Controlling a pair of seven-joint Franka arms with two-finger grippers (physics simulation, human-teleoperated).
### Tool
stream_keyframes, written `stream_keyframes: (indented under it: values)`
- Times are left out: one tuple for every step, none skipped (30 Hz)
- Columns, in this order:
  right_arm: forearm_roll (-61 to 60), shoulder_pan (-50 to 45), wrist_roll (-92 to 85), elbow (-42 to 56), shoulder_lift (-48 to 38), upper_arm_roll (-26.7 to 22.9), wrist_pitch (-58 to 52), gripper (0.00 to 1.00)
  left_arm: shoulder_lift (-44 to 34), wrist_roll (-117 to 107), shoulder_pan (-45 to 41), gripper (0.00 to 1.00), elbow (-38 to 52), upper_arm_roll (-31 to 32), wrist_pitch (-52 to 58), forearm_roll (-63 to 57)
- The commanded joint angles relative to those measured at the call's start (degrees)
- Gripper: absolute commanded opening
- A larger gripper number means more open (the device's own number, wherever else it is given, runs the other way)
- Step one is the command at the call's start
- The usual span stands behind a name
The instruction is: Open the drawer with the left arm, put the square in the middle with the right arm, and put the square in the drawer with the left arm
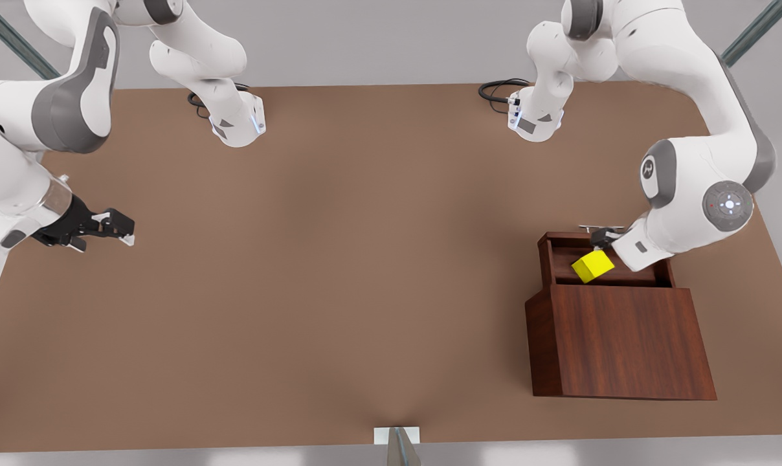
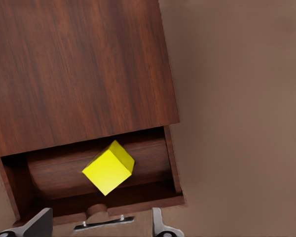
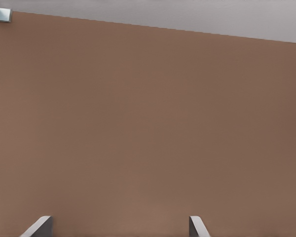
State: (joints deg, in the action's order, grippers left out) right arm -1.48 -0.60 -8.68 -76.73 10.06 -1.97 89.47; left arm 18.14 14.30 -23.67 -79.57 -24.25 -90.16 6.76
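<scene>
Yellow square (image 2: 108, 168) tilted in wood-grain drawer (image 2: 170, 163); left gripper (image 2: 101, 224) fingers spread.

I can't read any words or numbers here. There are none on the wooden cabinet (image 1: 624, 343), the yellow cube (image 1: 593, 266) or the brown table (image 1: 339, 272).
</scene>
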Motion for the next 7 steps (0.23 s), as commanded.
stream_keyframes:
  values:
    - [-0.01,0.07,-0.02,0.00,-0.13,0.03,0.00,1.00,-0.39,-0.67,2.74,1.00,0.65,3.41,-0.62,-0.25]
    - [0.08,-0.10,-0.02,0.00,-0.22,0.03,0.00,1.00,-2.49,-5.41,7.84,1.00,0.38,12.11,-4.84,-6.49]
    - [-0.01,-0.11,-0.02,0.00,-0.04,0.03,0.00,1.00,-4.16,-12.62,14.79,1.00,0.38,21.69,-5.37,-9.22]
    - [-0.01,-0.02,0.07,0.00,-0.04,0.03,0.00,1.00,-5.57,-13.59,16.11,1.00,-0.14,23.99,-5.46,-10.81]
    - [-0.01,-0.02,-0.02,0.00,0.04,0.03,0.00,1.00,-7.07,-13.68,16.99,1.00,-1.64,25.22,-6.34,-11.42]
    - [-0.01,-0.11,0.07,0.00,0.04,0.03,0.00,1.00,-8.21,-13.68,17.34,1.00,-3.39,25.57,-7.13,-11.51]
    - [-0.01,-0.02,0.07,0.00,0.04,0.03,0.00,1.00,-8.74,-13.68,17.34,1.00,-3.75,25.66,-7.48,-11.51]
